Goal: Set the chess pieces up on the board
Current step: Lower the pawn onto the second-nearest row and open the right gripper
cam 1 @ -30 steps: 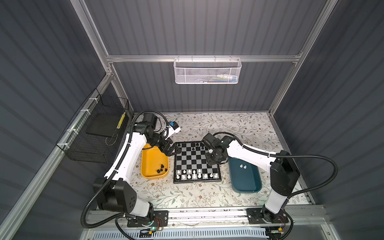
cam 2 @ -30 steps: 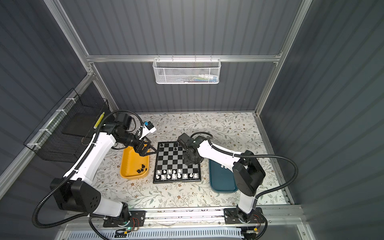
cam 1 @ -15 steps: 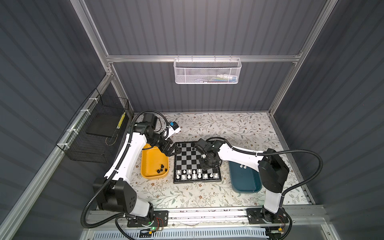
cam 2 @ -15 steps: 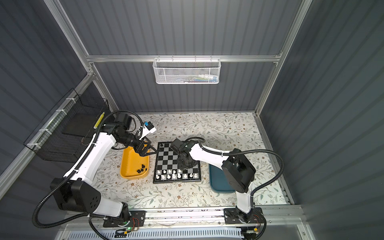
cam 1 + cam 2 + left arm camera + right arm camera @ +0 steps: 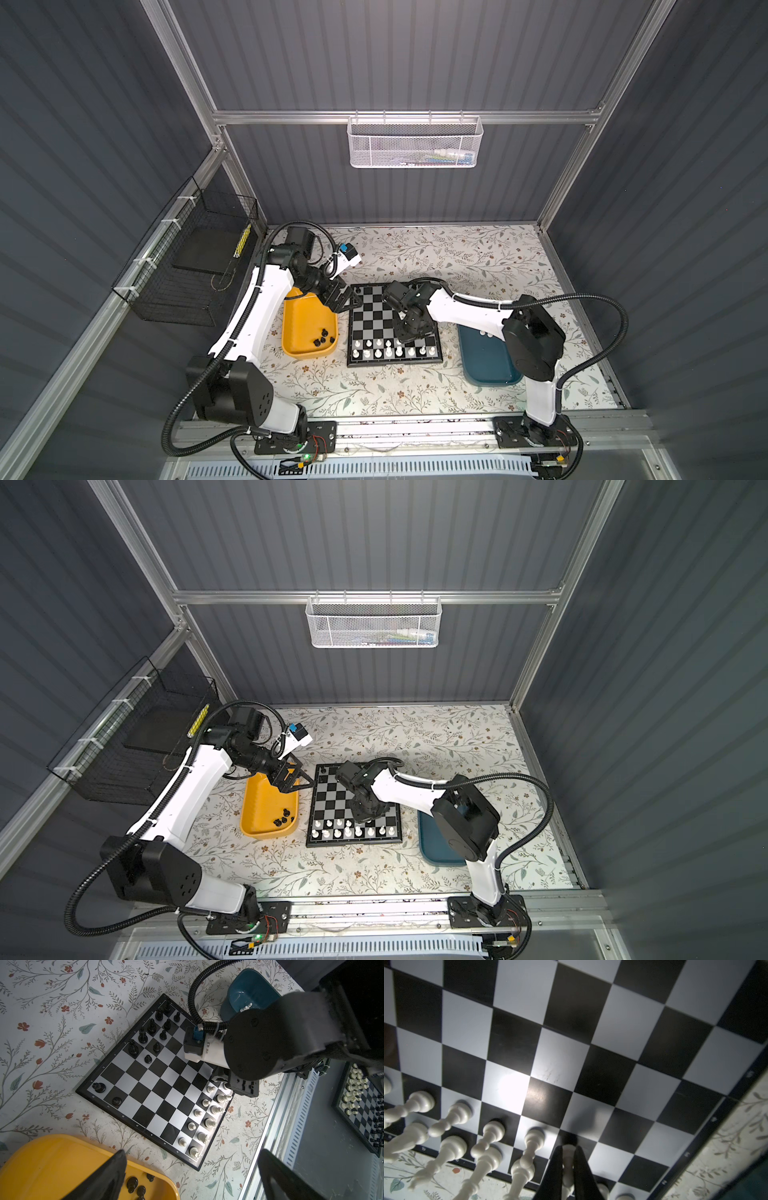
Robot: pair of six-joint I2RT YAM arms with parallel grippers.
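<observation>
1. We see the board [image 5: 374, 322] in the middle of a flowered table [image 5: 415, 257]. A yellow tray [image 5: 303, 324] lies on the left arm's side and a teal tray [image 5: 486, 365] on the right arm's side.
2. White pieces [image 5: 386, 352] stand in two rows along the board's near edge. In the left wrist view, black pieces [image 5: 153, 1028] fill part of the two far rows.
3. The right gripper [image 5: 406, 334] sits low over the white rows, clamped on a white piece [image 5: 568, 1164]. It pinches the stem, so the base stays free to meet a dark square. We cannot tell whether it touches.
4. The left gripper [image 5: 343, 302] hangs empty, jaws spread wide, over the yellow tray's far end, beside the board's corner. We judge it is keeping clear of the other arm.
5. A few black pieces lie in the yellow tray and white ones in the teal tray, so each colour sits nearest the arm that serves it.
</observation>
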